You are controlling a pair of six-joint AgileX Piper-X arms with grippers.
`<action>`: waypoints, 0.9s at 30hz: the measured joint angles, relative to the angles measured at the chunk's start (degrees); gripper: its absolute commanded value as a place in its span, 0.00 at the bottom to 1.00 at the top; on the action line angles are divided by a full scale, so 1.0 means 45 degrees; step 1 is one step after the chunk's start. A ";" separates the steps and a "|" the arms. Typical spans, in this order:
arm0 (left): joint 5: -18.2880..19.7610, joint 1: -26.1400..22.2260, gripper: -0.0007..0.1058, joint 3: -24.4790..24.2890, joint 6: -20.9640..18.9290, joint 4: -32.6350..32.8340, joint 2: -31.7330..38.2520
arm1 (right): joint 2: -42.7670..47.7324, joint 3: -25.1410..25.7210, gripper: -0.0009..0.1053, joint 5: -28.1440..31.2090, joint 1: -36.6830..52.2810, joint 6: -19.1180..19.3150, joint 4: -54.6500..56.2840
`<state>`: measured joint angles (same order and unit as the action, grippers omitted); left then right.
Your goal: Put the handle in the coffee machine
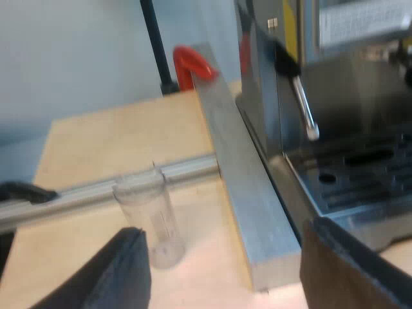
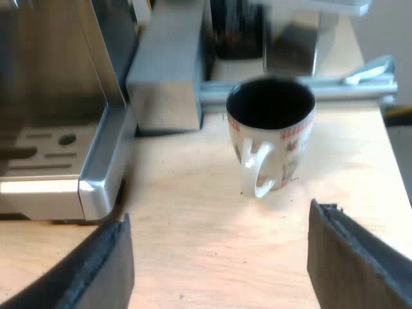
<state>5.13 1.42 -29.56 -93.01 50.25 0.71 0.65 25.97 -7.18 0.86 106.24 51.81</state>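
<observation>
Left gripper (image 1: pixel 224 230), spread and empty, has the espresso machine (image 1: pixel 347 103) at two o'clock and the measuring glass (image 1: pixel 151 212) at ten; right gripper (image 2: pixel 219 215), equally spread, has the mug (image 2: pixel 270 135) at one.

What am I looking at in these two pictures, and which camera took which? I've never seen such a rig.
Each picture comes from a camera riding on one robot arm's wrist, looking past that arm's own gripper. The big dark shapes nearest the camera are the gripper's two black fingers. In the left wrist view, the left gripper is open and holds nothing; ahead of it a clear measuring glass stands on a wooden table near a metal bar, with the espresso machine and its steam wand beyond. In the right wrist view, the right gripper is open and empty, facing a mug standing upright on the table near the machine's corner.
</observation>
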 measured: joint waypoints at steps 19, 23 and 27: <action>-0.1889 0.0000 0.51 0.0943 0.0000 0.0307 0.0000 | 0.0000 0.0002 0.58 0.0000 0.0000 0.0000 0.0026; -0.1992 0.0000 0.51 0.0836 0.0000 0.0519 0.0000 | 0.0000 0.0002 0.58 0.0000 0.0000 0.0000 0.0026; -0.1885 0.0000 0.51 0.0836 0.0000 0.0519 0.0000 | 0.0000 0.0002 0.58 0.0000 0.0000 0.0000 0.0035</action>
<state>-3.35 1.42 -25.79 -93.01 52.59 0.71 0.65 25.98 -7.18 0.86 106.24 51.97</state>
